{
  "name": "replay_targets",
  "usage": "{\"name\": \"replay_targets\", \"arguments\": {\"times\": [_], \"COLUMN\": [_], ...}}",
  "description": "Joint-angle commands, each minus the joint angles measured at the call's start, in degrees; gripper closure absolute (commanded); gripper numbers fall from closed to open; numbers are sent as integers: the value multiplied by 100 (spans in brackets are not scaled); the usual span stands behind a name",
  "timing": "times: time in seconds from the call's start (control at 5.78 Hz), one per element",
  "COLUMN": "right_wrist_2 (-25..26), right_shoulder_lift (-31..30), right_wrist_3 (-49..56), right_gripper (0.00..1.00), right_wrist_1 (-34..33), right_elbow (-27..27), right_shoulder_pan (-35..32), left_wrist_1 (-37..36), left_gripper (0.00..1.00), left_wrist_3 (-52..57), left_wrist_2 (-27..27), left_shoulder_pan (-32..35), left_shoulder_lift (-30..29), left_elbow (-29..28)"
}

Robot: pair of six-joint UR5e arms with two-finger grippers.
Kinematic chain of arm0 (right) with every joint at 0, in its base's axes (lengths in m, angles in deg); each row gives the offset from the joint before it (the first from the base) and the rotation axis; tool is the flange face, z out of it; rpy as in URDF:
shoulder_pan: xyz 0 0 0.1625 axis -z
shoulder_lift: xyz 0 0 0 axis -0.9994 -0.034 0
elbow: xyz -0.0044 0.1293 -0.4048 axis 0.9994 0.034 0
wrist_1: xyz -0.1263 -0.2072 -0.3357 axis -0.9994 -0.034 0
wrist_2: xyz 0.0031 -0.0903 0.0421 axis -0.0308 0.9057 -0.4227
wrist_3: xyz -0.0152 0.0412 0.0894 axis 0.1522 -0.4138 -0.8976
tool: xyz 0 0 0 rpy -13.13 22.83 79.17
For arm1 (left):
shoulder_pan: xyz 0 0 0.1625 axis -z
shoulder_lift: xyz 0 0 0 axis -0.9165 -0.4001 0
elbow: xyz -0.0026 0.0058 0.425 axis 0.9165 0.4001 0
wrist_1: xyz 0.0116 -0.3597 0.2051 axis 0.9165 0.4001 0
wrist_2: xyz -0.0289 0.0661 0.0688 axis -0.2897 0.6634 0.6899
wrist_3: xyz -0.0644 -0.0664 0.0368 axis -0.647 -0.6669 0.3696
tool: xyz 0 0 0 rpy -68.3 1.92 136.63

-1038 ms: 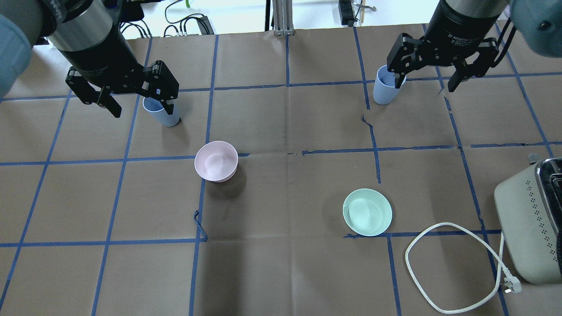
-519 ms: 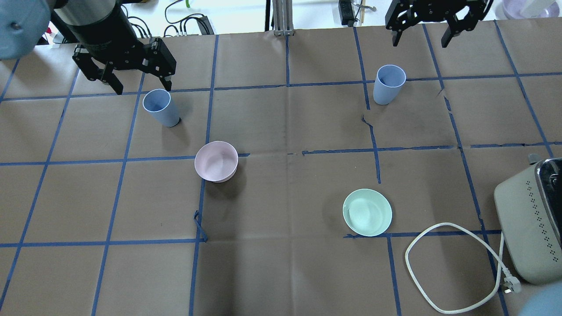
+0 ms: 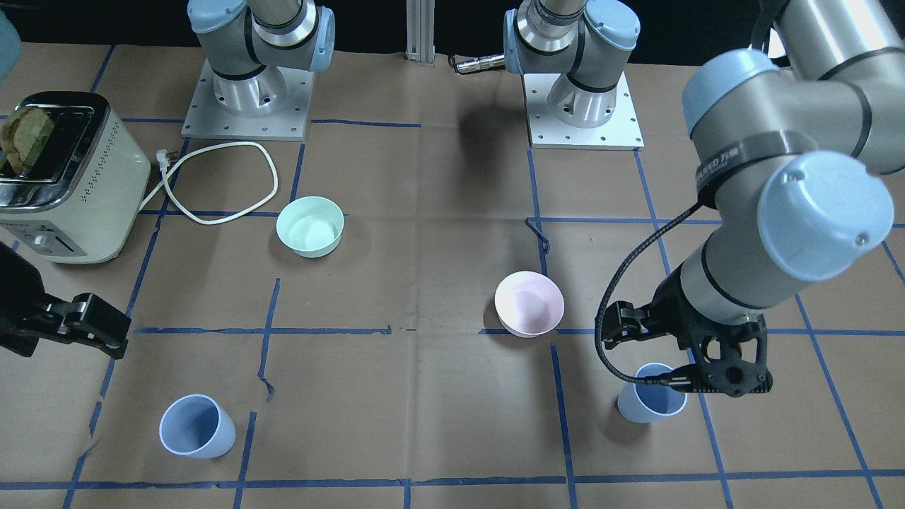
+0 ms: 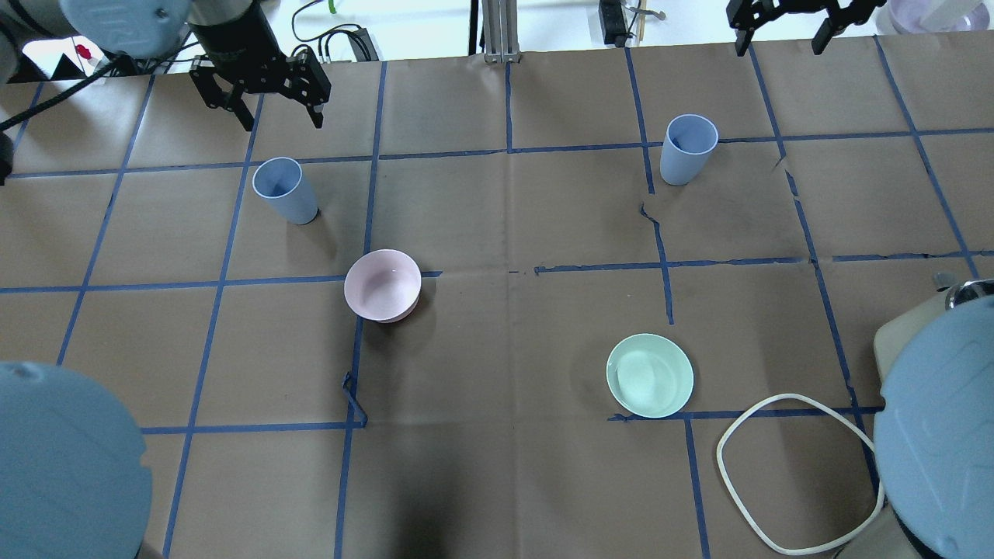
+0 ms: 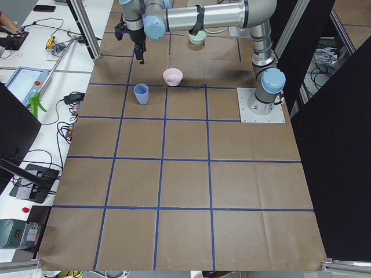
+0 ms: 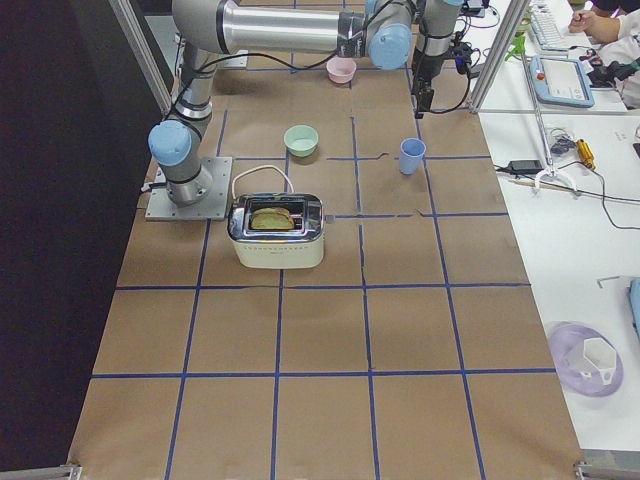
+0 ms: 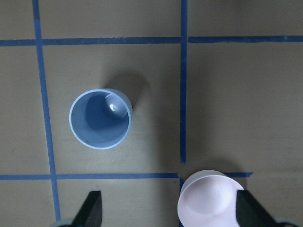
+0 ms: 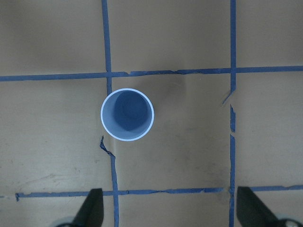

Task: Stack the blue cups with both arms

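Observation:
Two blue cups stand upright and apart on the brown table. The left cup (image 4: 284,190) (image 3: 654,403) (image 7: 100,118) is near the pink bowl. The right cup (image 4: 687,149) (image 3: 196,426) (image 8: 127,114) stands alone. My left gripper (image 4: 278,109) (image 3: 717,371) is open and empty, high above the left cup. My right gripper (image 4: 782,35) is open and empty at the far edge, high over the right cup. Each wrist view looks straight down on its cup, with the open fingertips (image 7: 92,210) (image 8: 92,208) along the bottom edge.
A pale pink bowl (image 4: 382,285) (image 3: 529,302) and a mint-green bowl (image 4: 649,375) (image 3: 310,225) sit mid-table. A cream toaster (image 3: 60,187) (image 6: 276,230) with bread stands at the robot's right, with its white cord (image 4: 792,397) looped beside it. The arm elbows (image 4: 62,466) fill the overhead view's near corners.
Both open grippers have moved toward the far side in the overhead view and no longer overlap the cups. The elbows have come into the near corners. Cups and bowls have not moved.

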Motion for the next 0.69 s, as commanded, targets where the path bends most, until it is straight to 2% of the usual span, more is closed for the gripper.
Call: {"name": "replay_targets", "arguments": {"times": [0.0, 0.17, 0.35, 0.52], "right_wrist_2": [-32, -32, -41, -50], "right_shoulder_lift": [501, 686, 828, 933], "right_wrist_3": [-17, -35, -43, -35], "right_gripper": [0, 0, 0, 0], "right_wrist_1": [-503, -673, -744, -1006], "right_elbow": [13, 31, 22, -169], "right_shoulder_pan": [47, 29, -6, -15], "left_wrist_1": [-1480, -1917, -1904, -1895], "left_gripper": [2, 2, 3, 21], "left_wrist_3": [167, 167, 176, 185], "left_wrist_2": [1, 10, 10, 10], "left_shoulder_pan": [-113, -123, -131, -132], "left_shoulder_lift": [-322, -402, -437, -507], "left_elbow": [866, 1194, 1284, 1285]}}
